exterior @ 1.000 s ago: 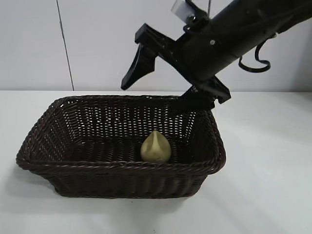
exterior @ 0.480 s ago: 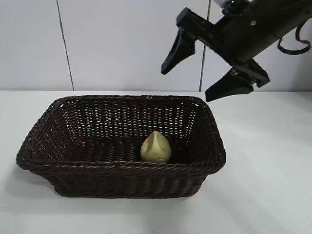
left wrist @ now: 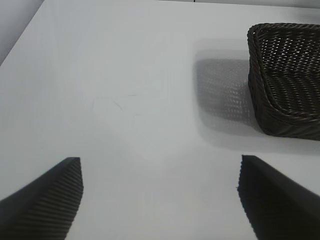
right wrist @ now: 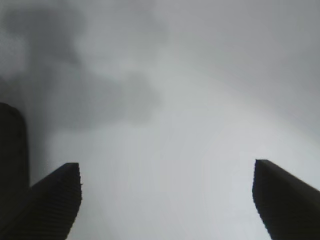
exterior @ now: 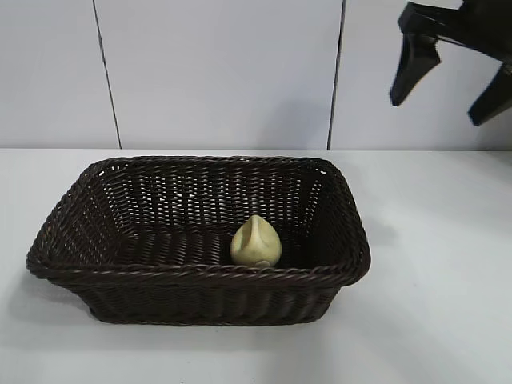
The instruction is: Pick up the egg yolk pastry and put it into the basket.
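Your pastry (exterior: 255, 242) sits inside the basket (exterior: 200, 272), on the woven floor near the front wall, a little toward the right-hand end as the outside camera sees it. Pale yellow lump, pointed end up, resting free with nothing touching it.

Basket stands on the white table (exterior: 432, 304), upright, long side facing the outside camera.

Right gripper (exterior: 448, 84): high in the upper right corner of the outside view, above the table and off to the side of the basket, well apart from the pastry. Its two dark fingers (exterior: 412, 68) point downward and are spread wide. Nothing between them. The right wrist camera shows the same spread fingers (right wrist: 47, 205) over bare, blurred table, with nothing in the gap.

Left gripper (left wrist: 160, 195): seen only in its own wrist camera. Fingers (left wrist: 42, 200) wide apart, holding nothing, angled down at bare table. One end of the basket (left wrist: 280, 95) shows farther off, and its shadow falls on the table beside it.
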Action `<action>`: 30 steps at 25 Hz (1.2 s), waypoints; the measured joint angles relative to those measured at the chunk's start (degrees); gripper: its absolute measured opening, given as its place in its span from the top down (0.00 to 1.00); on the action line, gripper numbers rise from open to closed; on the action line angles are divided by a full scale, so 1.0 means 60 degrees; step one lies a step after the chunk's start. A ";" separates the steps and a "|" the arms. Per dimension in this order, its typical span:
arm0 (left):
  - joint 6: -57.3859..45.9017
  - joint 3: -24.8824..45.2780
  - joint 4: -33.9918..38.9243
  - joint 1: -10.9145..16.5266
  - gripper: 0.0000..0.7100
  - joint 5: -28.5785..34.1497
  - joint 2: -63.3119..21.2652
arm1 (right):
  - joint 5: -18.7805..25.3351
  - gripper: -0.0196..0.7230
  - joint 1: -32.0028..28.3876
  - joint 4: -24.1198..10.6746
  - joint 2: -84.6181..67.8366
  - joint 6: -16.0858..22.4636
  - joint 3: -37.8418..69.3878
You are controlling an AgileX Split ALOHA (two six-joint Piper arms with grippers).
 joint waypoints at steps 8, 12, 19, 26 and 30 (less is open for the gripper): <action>0.0000 0.0000 0.0000 0.0000 0.13 0.0000 0.0000 | 0.2159 0.08 -0.0475 -0.1743 0.0000 0.0064 -0.0081; 0.0000 0.0000 0.0000 0.0000 0.13 0.0000 0.0000 | 0.2579 0.08 -0.0528 -0.1811 -0.0034 -0.0096 -0.0069; 0.0000 0.0000 0.0000 0.0000 0.13 0.0000 0.0000 | 0.2569 0.08 -0.0528 -0.1351 -0.1327 -0.0330 0.1289; 0.0000 0.0000 0.0000 0.0000 0.13 0.0000 0.0000 | 0.2589 0.08 -0.0519 -0.1051 -0.4313 -0.0372 0.4180; 0.0000 0.0000 0.0000 0.0000 0.13 0.0000 0.0000 | 0.1977 0.08 -0.0519 -0.0849 -0.6138 -0.0391 0.5827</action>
